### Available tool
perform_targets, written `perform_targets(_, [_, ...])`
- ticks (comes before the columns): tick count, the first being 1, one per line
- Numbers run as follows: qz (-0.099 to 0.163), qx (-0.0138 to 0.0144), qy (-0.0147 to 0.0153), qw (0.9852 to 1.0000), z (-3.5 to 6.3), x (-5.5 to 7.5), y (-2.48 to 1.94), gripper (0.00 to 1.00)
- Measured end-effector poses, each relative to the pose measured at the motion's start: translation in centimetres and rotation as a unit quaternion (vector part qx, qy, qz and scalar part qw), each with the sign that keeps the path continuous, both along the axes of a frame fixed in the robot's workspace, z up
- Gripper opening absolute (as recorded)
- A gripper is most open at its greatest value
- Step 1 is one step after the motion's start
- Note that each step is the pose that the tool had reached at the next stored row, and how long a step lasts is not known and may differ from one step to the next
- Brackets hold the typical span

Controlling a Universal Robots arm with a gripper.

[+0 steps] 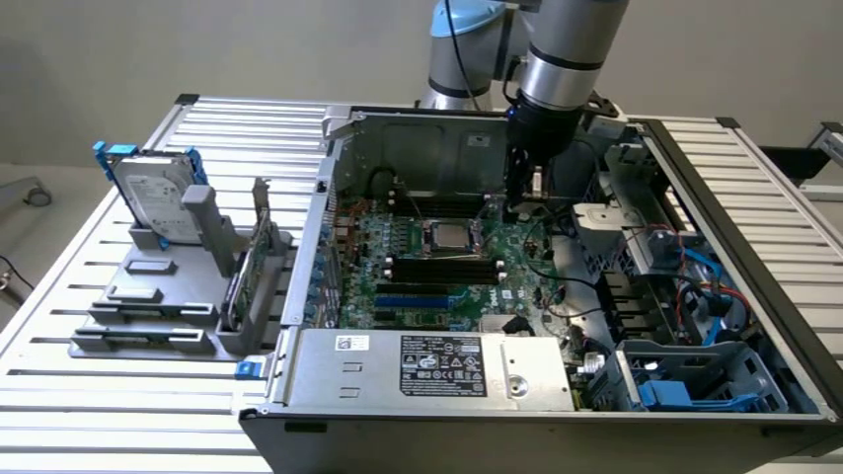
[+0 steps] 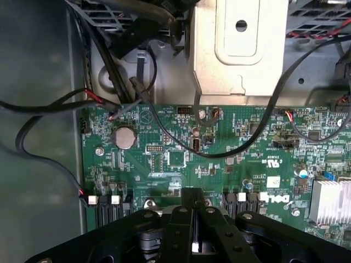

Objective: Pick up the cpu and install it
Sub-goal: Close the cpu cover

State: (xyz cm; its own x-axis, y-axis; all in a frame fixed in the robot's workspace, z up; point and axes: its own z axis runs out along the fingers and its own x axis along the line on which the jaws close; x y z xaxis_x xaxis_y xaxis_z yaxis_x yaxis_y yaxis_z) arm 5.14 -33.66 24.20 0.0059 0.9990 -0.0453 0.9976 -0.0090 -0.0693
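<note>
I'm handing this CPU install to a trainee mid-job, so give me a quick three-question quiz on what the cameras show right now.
1. True or false: the gripper is shut, over the green motherboard.
2. Where is the hard drive with blue brackets?
A) inside the computer case
B) standing in the gray rack, to the exterior view's left of the case
C) in the gripper
3. Name the round silver part on the motherboard.
Key: 1 true; 2 B; 3 the coin cell battery.
</note>
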Motion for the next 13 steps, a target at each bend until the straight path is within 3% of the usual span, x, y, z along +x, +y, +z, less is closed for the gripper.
perform_targets(8, [0.000,-0.0001,0.0047,1.0000,0.01,-2.0,-0.18,0.11])
perform_targets(13, [0.000,0.0000,0.0120,0.9999,0.01,-2.6,-0.22,0.11])
